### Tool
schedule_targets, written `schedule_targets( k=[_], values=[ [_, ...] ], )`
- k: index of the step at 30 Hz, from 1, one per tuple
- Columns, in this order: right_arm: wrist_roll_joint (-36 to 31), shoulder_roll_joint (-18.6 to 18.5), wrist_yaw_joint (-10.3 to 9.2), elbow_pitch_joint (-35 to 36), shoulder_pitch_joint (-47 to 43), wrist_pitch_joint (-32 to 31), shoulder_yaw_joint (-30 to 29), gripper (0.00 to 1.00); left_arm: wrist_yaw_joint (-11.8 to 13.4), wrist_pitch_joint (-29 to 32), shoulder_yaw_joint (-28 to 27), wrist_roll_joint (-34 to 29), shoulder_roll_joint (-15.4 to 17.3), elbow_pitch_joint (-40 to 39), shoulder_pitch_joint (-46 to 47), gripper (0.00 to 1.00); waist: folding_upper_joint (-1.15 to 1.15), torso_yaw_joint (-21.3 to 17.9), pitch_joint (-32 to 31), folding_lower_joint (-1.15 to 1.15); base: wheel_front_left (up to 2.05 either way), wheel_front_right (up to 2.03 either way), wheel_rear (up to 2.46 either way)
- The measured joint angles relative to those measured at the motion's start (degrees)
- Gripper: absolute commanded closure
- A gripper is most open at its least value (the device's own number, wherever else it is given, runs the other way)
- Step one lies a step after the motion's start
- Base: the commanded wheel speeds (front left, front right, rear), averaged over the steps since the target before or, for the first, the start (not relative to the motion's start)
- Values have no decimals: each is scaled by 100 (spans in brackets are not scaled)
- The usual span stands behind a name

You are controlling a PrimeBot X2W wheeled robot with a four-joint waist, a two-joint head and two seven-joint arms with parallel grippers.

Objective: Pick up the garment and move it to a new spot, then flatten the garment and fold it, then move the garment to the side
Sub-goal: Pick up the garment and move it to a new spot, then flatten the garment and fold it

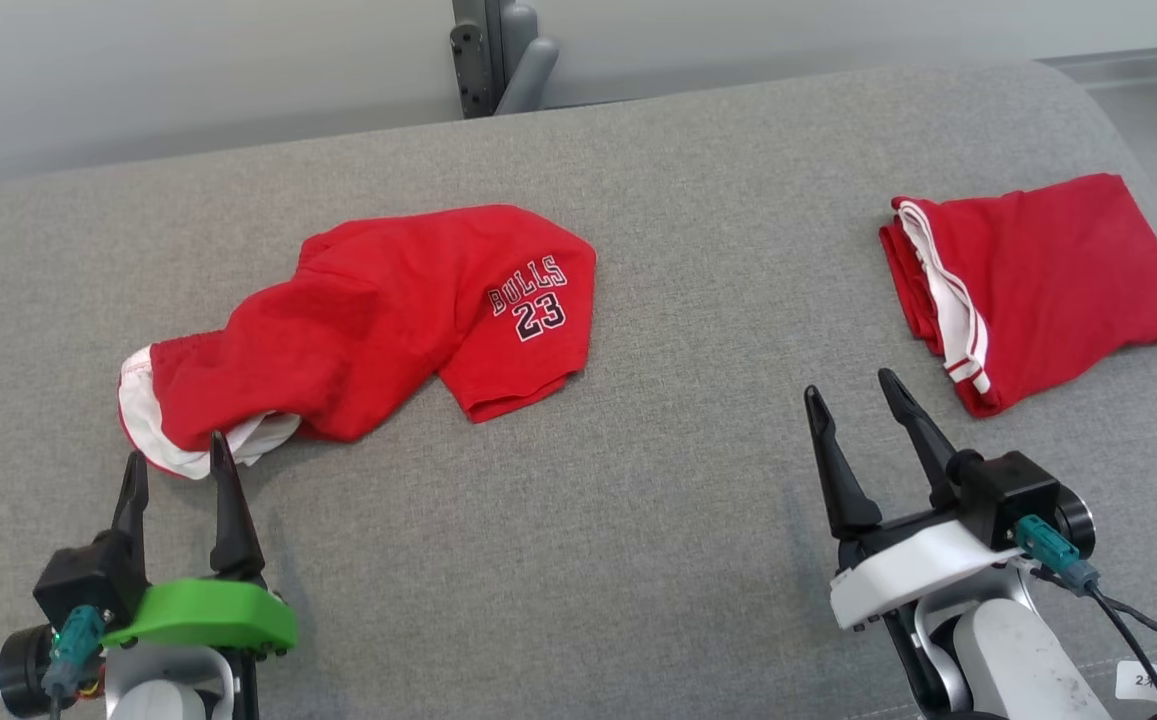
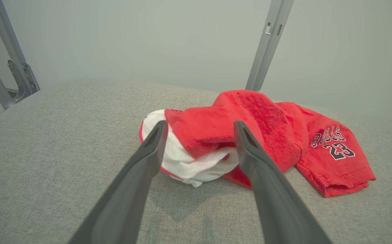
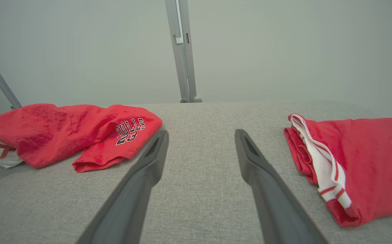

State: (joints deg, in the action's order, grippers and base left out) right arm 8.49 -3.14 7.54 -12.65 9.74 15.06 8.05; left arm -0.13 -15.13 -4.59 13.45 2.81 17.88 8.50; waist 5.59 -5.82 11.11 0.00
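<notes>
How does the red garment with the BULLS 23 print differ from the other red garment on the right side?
The printed garment lies crumpled and bunched, while the right garment is folded into a neat flat stack. The printed garment shows lettering; the right garment shows no print, only a white striped band along one edge. Both are red with white trim and rest on the grey cushion.

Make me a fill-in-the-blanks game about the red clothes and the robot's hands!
1. The number under BULLS on the crumpled shorts is ___.
2. The folded garment lies on the robot's ___ side.
3. The left hand and right hand both stand ___.
Missing words: 23; right; open.
</notes>
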Motion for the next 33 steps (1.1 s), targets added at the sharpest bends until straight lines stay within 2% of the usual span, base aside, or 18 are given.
schedule_targets(
  k=[7, 15, 28, 33],
  values=[
    [21, 19, 0, -31, -180, 0, 112, 0, -38, 0, 119, -425, -3, -410, -644, 0, 0, -13, -390, 0, 0, 0, 0],
    [74, 24, 0, -30, -385, 0, 123, 0, 27, 0, 210, -386, -2, -575, -1175, 0, 0, -11, -622, 0, 0, 0, 0],
    [107, 26, 0, -76, -498, 0, 131, 0, 90, 0, 275, -336, -1, -542, -1345, 0, 0, 79, -708, 0, 0, 0, 0],
    [80, 26, 0, -174, -481, 0, 459, 0, 54, 0, 472, -334, 0, -546, -1295, 0, 0, 232, -611, 0, 0, 0, 0]
  ],
)
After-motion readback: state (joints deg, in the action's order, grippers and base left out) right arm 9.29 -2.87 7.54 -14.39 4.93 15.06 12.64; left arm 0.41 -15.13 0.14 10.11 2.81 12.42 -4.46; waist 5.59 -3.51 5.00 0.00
